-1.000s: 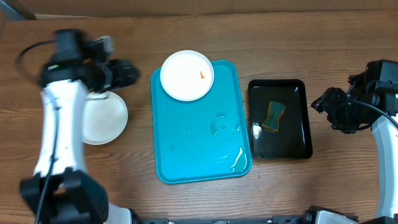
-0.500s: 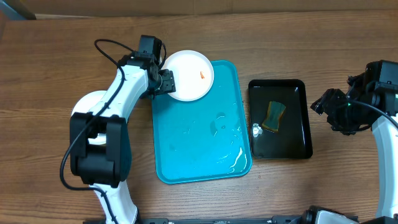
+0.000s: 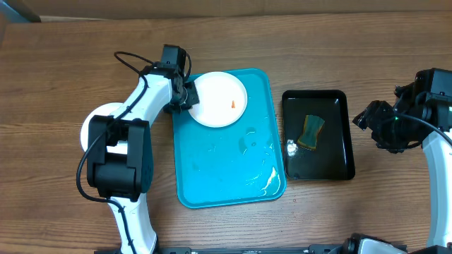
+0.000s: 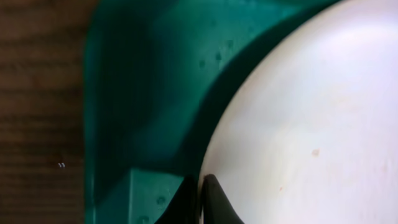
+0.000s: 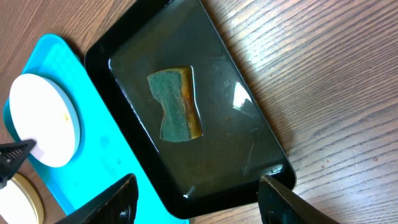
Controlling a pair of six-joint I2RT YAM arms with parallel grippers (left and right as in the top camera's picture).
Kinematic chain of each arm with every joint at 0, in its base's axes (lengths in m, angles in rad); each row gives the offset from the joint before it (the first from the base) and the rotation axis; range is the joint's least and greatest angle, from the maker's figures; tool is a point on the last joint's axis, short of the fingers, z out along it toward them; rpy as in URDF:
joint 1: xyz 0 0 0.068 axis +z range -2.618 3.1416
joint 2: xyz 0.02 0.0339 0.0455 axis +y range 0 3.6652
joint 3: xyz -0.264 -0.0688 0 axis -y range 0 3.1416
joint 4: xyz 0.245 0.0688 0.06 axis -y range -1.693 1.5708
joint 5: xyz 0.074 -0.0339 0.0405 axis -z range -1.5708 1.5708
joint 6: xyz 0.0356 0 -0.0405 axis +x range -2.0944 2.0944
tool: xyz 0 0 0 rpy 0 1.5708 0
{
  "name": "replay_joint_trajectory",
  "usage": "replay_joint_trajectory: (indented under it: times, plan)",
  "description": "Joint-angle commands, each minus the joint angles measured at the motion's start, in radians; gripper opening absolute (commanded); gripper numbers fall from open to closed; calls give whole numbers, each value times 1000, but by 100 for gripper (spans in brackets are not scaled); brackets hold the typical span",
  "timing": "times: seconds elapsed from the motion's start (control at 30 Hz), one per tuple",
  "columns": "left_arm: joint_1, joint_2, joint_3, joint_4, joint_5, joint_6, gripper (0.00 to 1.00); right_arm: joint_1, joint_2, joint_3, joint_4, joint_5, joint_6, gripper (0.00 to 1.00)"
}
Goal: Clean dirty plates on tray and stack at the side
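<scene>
A white plate (image 3: 220, 99) with a small orange speck lies at the far left corner of the turquoise tray (image 3: 226, 162). My left gripper (image 3: 189, 99) is shut on this plate's left rim. The left wrist view shows its two dark fingertips (image 4: 214, 200) pinched together on the plate (image 4: 298, 112) edge, over the tray (image 4: 143, 93). Another plate (image 3: 90, 125) sits on the table left of the tray, mostly hidden by my left arm. My right gripper (image 3: 374, 123) hovers open and empty right of the black tray; it (image 5: 193, 205) looks down on it.
A glossy black tray (image 3: 339, 159) holding water and a green-yellow sponge (image 3: 313, 132) stands right of the turquoise tray. Water pools on the turquoise tray near its front right corner. In the right wrist view the sponge (image 5: 177, 102) lies mid-tray.
My left arm swung from the side plate over to the tray, and its gripper shut on the plate's rim. The plate slid slightly right, further onto the tray. The right arm stayed still.
</scene>
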Motion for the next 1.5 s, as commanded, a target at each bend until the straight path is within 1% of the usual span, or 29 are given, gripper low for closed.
replay_joint_trajectory:
  times: [0.0, 0.07, 0.2, 0.3, 0.33, 0.4, 0.47, 0.57, 0.67, 0.73, 0.83, 0.87, 0.93, 0.97, 1.03, 1.07, 1.1, 1.13, 1.23, 1.27, 1.3, 1.37, 1.4, 1.43, 1.47]
  plan:
    - [2, -16, 7, -60, 53, 42, 4, -2, -1, 10, 5, -2, -19, 63]
    - [2, -41, 16, -118, 61, 42, 4, 1, -1, 10, 10, -2, -42, 63]
    - [-17, -111, 18, -278, 61, 41, 4, 46, 0, 10, 14, -48, -137, 63]
    - [-36, -127, 17, -382, 52, 40, 4, 119, 4, 7, 13, -33, -136, 63]
    - [-43, -127, 15, -404, 48, 35, 4, 143, 8, 4, 14, -22, -130, 66]
    - [-58, -124, -1, -414, 46, 17, 4, 198, 20, -8, 19, 23, -105, 66]
    - [-72, -124, -29, -407, 46, 1, 4, 254, 40, -35, 46, 110, -51, 65]
    - [-90, -124, -85, -397, 39, -31, 4, 316, 81, -99, 142, 159, -17, 61]
    - [-110, -124, -139, -389, 37, -55, 4, 345, 136, -161, 243, 180, 13, 53]
    - [-121, -124, -172, -384, 35, -66, 4, 348, 177, -196, 303, 187, 33, 51]
    - [-135, -124, -216, -371, 37, -96, 4, 348, 249, -235, 408, 188, 26, 43]
    - [-140, -124, -228, -364, 37, -99, 4, 348, 270, -239, 426, 188, 23, 41]
    - [-148, -124, -251, -346, 44, -102, 4, 349, 314, -239, 448, 187, 25, 32]
    - [-153, -124, -261, -340, 53, -102, 4, 349, 331, -239, 458, 186, 29, 31]
    - [-166, -124, -280, -332, 70, -102, 4, 351, 369, -240, 487, 185, 27, 25]
    - [-173, -124, -282, -332, 70, -102, 4, 351, 380, -240, 495, 183, 27, 18]
    - [-182, -124, -282, -328, 70, -102, 4, 351, 393, -240, 504, 183, 27, 9]
    - [-188, -124, -282, -324, 69, -102, 4, 351, 400, -240, 508, 183, 27, 4]
    - [-202, -124, -282, -320, 69, -102, 4, 349, 409, -235, 490, 193, 34, 4]
    - [-207, -124, -282, -320, 69, -102, 4, 346, 402, -217, 454, 191, 56, 4]
    - [-214, -124, -282, -319, 66, -102, 4, 345, 388, -169, 378, 191, 61, 4]
    - [-214, -124, -282, -311, 66, -102, 4, 345, 366, -114, 306, 193, 57, 5]
    - [-214, -124, -282, -308, 66, -102, 4, 346, 354, -89, 273, 194, 53, 18]
    - [-214, -124, -282, -306, 66, -102, 4, 346, 344, -74, 252, 195, 53, 27]
    - [-214, -124, -282, -306, 66, -103, 4, 346, 335, -65, 238, 193, 53, 35]
